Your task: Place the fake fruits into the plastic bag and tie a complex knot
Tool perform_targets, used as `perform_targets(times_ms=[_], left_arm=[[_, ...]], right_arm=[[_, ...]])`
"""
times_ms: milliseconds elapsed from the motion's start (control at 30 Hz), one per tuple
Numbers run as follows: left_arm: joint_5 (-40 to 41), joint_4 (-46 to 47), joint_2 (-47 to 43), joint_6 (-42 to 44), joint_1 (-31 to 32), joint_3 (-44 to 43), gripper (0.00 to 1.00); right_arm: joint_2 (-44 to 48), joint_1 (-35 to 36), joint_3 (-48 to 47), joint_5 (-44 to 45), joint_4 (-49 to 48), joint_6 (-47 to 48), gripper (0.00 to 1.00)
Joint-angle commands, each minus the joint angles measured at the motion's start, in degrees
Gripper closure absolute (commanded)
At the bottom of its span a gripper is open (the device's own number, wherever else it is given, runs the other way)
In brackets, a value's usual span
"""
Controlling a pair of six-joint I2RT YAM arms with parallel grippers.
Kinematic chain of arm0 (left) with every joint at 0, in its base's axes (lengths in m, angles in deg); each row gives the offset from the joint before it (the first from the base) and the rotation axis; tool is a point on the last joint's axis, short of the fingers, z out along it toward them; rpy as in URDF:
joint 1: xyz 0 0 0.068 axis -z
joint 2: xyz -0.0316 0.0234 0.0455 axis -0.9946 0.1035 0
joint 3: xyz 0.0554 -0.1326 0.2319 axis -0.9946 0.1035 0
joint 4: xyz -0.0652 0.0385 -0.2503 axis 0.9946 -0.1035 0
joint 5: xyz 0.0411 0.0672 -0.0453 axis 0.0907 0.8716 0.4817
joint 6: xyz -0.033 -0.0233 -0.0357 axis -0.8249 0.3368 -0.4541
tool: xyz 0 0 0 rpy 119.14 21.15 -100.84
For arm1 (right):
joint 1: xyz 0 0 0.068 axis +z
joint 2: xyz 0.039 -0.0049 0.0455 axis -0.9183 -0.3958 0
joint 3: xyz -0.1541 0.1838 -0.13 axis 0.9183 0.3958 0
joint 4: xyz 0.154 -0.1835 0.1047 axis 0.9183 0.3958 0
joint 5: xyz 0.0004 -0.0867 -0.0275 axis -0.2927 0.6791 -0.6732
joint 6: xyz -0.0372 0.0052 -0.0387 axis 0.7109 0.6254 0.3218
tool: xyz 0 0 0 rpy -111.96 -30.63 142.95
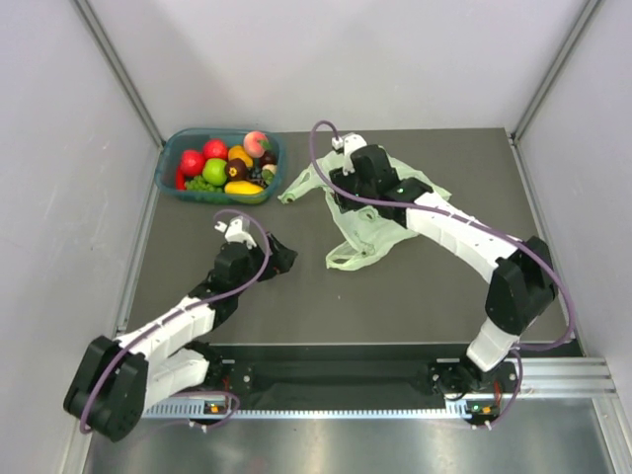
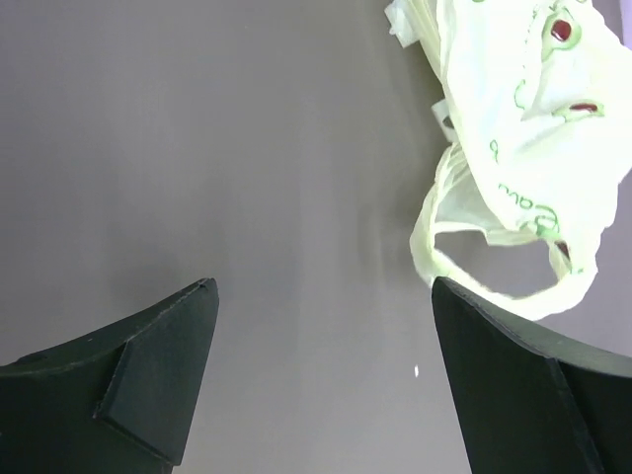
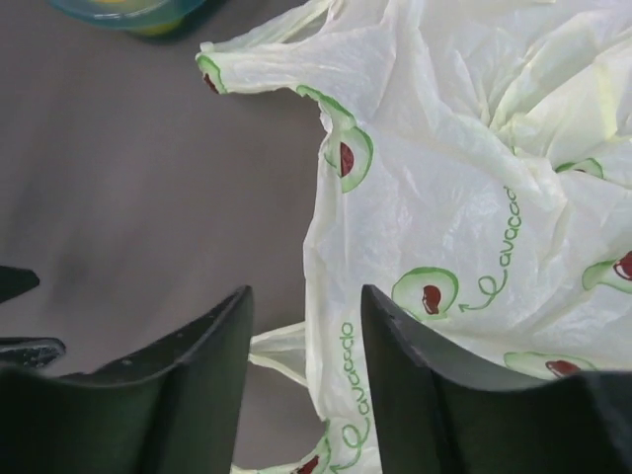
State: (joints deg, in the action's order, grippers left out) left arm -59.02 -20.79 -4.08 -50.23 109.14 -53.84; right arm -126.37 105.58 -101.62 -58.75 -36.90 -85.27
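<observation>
The fake fruits (image 1: pixel 225 163), red, green, orange, pink and yellow, lie together in a teal tub (image 1: pixel 197 132) at the back left. The pale green plastic bag (image 1: pixel 373 225) lies crumpled and flat on the dark table at centre. My right gripper (image 1: pixel 336 190) is partly open and high over the bag's left edge (image 3: pixel 464 197), its jaws (image 3: pixel 306 306) above that edge with nothing pinched. My left gripper (image 1: pixel 284 259) is open and empty (image 2: pixel 321 296), left of a bag handle loop (image 2: pixel 494 286). No knot shows.
Grey walls enclose the table on the left, back and right. The teal tub's corner shows at the top left of the right wrist view (image 3: pixel 128 12). A metal rail (image 1: pixel 395 395) runs along the near edge by the arm bases.
</observation>
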Motion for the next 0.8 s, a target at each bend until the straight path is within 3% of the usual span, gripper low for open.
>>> perform_targets(times_ms=[0,33,200,233,533,700,767], left_arm=[[6.10,4.67,2.49,-4.75,1.64,-4.93,0.06],[6.38,4.57,2.32,-4.84,1.64,-4.94,0.04],[14.44,-2.44,0.13,-3.79,1.46,-7.22,0.02],[15.25,-3.68,-0.49,-3.62,1.20,-7.40,0.02],[16.22,-10.28,-9.19,-2.74,-2.49,-4.59,0.01],[16.84,-11.34,-11.31,-1.86,-2.58,-4.15,0.01],[16.75,-11.25,-11.31,-1.68,-2.58,-4.07,0.01]], right_arm=[[2.76,0.92,-1.22,0.68,2.18,0.97,0.46],[1.36,1.96,-2.00,4.18,2.89,1.68,0.35],[-5.31,5.48,-5.25,17.09,3.94,6.24,0.19],[-6.64,6.80,-5.96,19.48,3.86,6.86,0.12],[-19.04,10.15,-11.76,32.50,1.49,12.49,0.02],[-23.08,10.32,-9.32,40.14,-3.24,14.69,0.02],[-23.70,10.32,-7.21,43.13,-7.99,16.35,0.09]])
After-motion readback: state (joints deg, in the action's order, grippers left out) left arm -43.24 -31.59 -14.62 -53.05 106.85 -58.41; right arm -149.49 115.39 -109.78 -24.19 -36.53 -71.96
